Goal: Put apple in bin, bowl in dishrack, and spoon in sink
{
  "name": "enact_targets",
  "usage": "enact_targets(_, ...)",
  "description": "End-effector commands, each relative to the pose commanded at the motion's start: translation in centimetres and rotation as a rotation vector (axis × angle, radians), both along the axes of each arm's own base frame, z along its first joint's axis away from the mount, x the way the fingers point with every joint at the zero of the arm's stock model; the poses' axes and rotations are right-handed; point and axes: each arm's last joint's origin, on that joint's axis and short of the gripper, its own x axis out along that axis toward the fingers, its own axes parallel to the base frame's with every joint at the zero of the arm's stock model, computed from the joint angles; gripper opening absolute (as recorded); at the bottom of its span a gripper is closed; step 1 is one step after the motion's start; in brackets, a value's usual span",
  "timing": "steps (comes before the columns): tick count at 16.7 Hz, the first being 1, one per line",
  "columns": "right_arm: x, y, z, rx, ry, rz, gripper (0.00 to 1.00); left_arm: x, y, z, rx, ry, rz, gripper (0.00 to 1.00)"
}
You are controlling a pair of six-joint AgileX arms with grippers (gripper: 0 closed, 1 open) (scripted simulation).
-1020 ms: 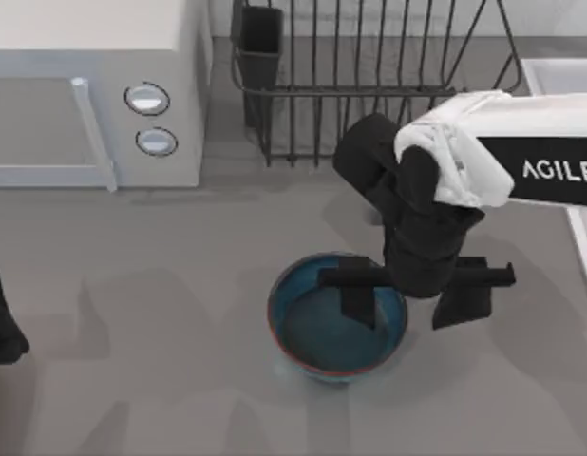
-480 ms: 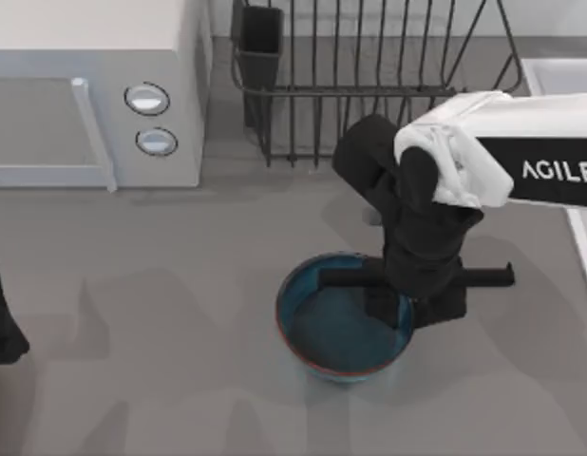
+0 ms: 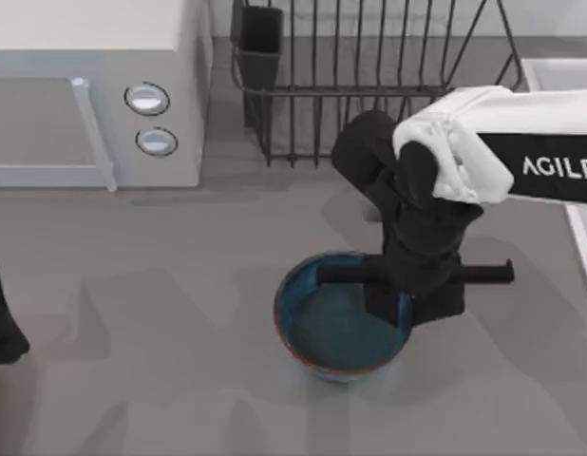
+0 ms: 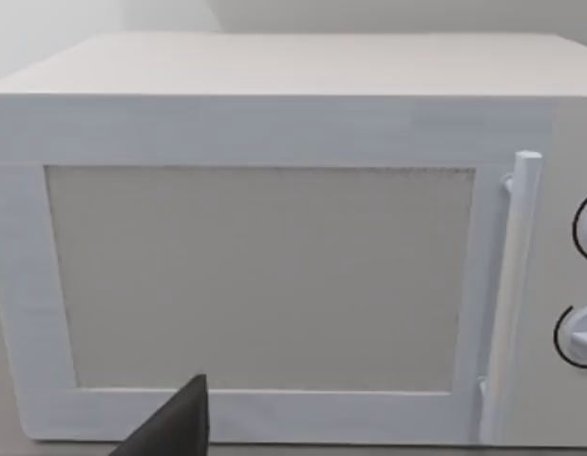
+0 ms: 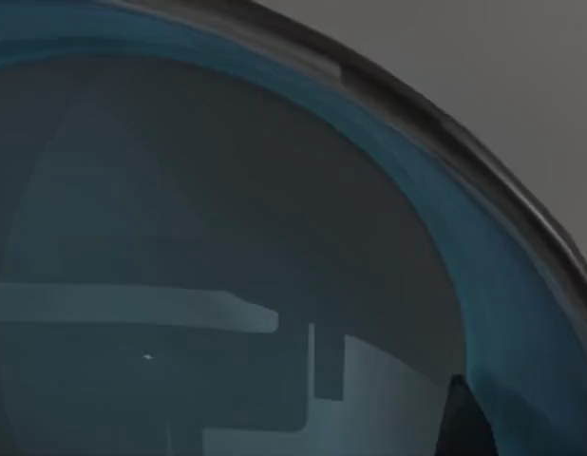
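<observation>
The teal-blue bowl (image 3: 331, 328) with its reddish-brown rim stands on the grey table, just in front of the dishrack (image 3: 369, 76). My right gripper (image 3: 407, 304) reaches down over the bowl's right side and is shut on its rim, one finger inside and one outside. The right wrist view looks into the bowl's blue inside (image 5: 227, 237), with a dark fingertip (image 5: 460, 423) by the wall. The sink (image 3: 559, 71) shows as a pale rim at the far right. The apple, the spoon and the bin are out of view.
A white microwave (image 3: 94, 95) with two round knobs stands at the back left, and the left wrist view faces its door (image 4: 274, 237). The rack's black utensil cup (image 3: 260, 43) is at its left corner. My left arm (image 3: 1, 313) is parked at the left edge.
My right gripper's fingers, apart on either side of the bowl's right rim a second ago, have shut on it. The bowl has shifted slightly.
</observation>
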Motion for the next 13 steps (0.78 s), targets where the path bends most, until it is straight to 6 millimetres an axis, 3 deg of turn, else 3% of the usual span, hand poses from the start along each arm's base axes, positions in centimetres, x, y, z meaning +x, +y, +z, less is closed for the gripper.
enact_targets(9,-0.1,-0.1,9.3,-0.004,0.005,0.0,0.0,0.0,0.0,0.0,0.0,0.0,0.0,1.0)
enact_targets(13,-0.1,0.0,9.3,-0.003,0.005,0.001,0.0,0.0,0.0,0.0,0.0,0.0,0.0,1.0)
